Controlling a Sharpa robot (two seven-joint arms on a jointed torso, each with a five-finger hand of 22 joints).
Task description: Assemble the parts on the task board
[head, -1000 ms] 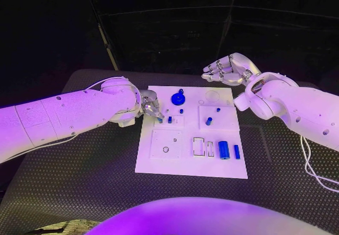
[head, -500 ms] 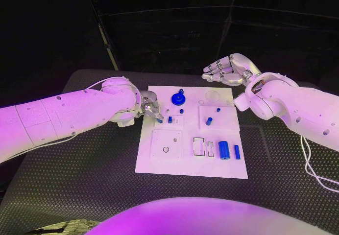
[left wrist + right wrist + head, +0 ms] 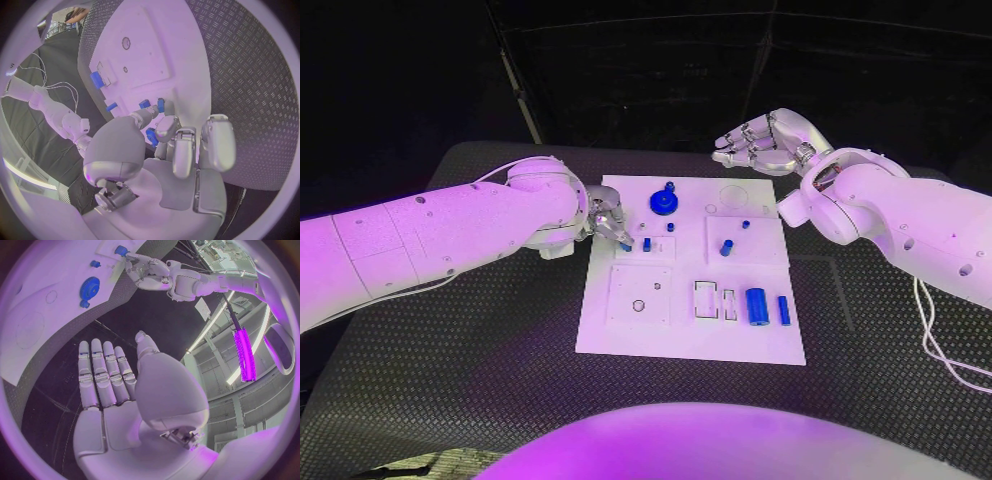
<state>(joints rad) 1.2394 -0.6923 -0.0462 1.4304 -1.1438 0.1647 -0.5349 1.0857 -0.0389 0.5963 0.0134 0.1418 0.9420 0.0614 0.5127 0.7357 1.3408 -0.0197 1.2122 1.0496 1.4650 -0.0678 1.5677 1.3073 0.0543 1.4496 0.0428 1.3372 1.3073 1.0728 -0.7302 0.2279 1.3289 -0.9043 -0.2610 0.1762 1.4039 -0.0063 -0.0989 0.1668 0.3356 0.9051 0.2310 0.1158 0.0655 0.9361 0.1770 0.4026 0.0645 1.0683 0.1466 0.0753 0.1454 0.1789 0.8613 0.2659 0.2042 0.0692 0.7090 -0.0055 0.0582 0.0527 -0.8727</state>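
Observation:
The white task board (image 3: pixel 635 335) lies in the middle of the table. My left hand (image 3: pixel 607 222) hovers at the board's left edge with its fingertips just next to a small blue part (image 3: pixel 150 136). Just beside it, two short blue pegs (image 3: pixel 144 104) stand in the board. A blue gear (image 3: pixel 664 203) sits at the far end of the board, also seen as the gear (image 3: pixel 90 288) in the right wrist view. My right hand (image 3: pixel 764 143) is raised beyond the board's far right corner, fingers straight (image 3: pixel 103 372) and holding nothing.
A thick blue cylinder (image 3: pixel 756 305) and a thin blue bar (image 3: pixel 783 310) lie in the board's near right part, beside two white slots (image 3: pixel 707 298). Small blue pegs (image 3: pixel 727 245) stand right of the middle. Black textured table (image 3: pixel 473 380) surrounds the board.

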